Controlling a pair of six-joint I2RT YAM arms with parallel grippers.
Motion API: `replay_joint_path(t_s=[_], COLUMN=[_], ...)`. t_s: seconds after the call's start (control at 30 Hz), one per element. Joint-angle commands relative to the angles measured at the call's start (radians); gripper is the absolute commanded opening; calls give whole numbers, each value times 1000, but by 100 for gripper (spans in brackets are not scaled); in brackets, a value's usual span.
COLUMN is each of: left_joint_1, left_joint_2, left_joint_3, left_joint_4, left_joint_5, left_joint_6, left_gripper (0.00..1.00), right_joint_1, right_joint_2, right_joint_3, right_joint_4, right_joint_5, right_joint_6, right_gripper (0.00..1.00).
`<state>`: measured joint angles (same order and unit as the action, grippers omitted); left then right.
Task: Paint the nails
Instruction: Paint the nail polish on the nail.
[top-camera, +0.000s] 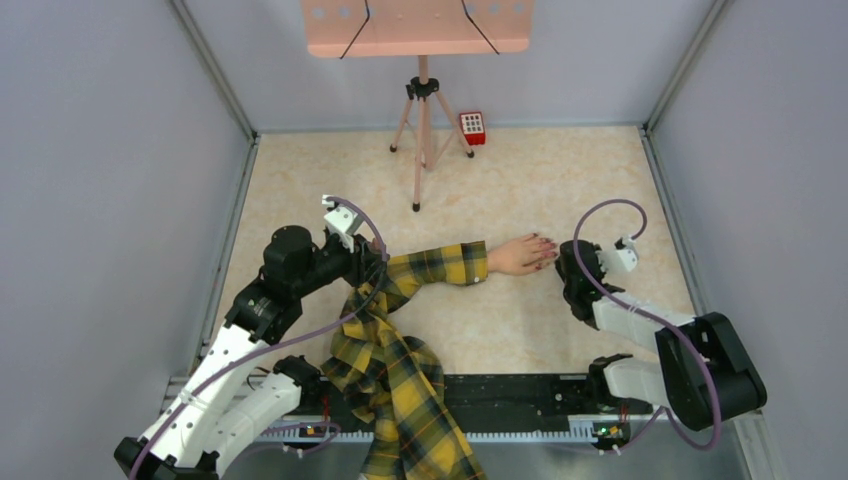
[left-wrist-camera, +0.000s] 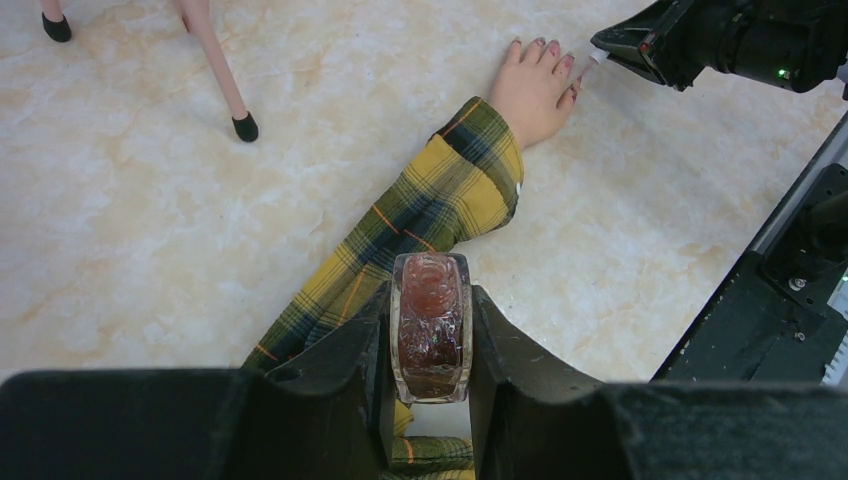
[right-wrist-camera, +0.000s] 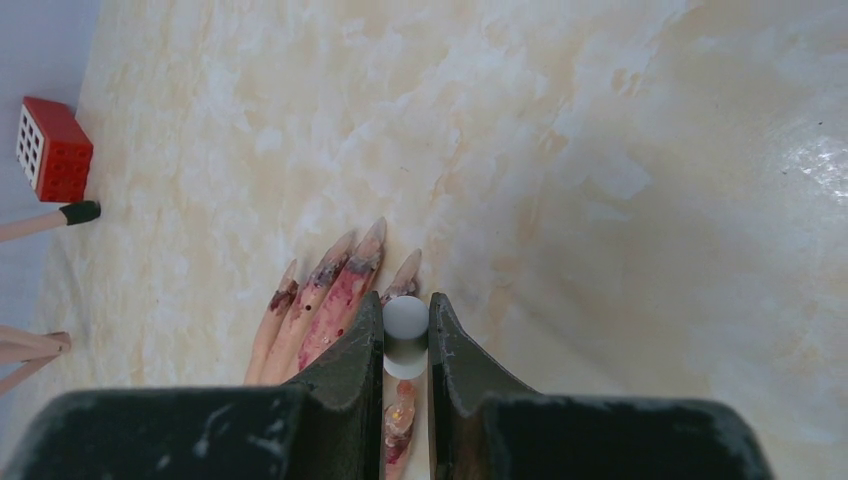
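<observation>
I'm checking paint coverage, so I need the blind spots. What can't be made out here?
Top view: nails too small to judge the coat.
Right wrist view: brush tip hidden under its white handle and the right gripper.

Left arm (top-camera: 262, 300), right arm (top-camera: 640, 322): black joints, white shells, purple cables (top-camera: 609, 201), black jaws.

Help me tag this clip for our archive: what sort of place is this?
Probably a robot test cell, not a salon: grey walls box in a marble-pattern table, two robot arms sit on a rail at its near edge, and a mannequin hand in a plaid sleeve lies between them.
</observation>
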<state>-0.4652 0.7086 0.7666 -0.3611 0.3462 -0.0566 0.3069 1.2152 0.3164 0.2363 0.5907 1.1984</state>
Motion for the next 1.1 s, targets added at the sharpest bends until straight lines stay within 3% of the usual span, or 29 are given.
replay_joint_path(t_s=[0.0,0.5,1.07], left_joint_1=[3,3,2], left_joint_2=[-20,-22,-21], left_joint_3=[22,23,22], left_joint_4=[39,40,42], left_joint_5=[-3,-1,5], left_joint_6=[5,1,-2], left_gripper=[0,0,0], right_joint_1=[2,26,60], right_joint_2=[-39,-89,-24], right_joint_3=[37,49,62], right_joint_4=[-15,-46,-29], right_joint_5=[55,29,6], right_joint_6=[10,1,21], right_gripper=[0,0,0])
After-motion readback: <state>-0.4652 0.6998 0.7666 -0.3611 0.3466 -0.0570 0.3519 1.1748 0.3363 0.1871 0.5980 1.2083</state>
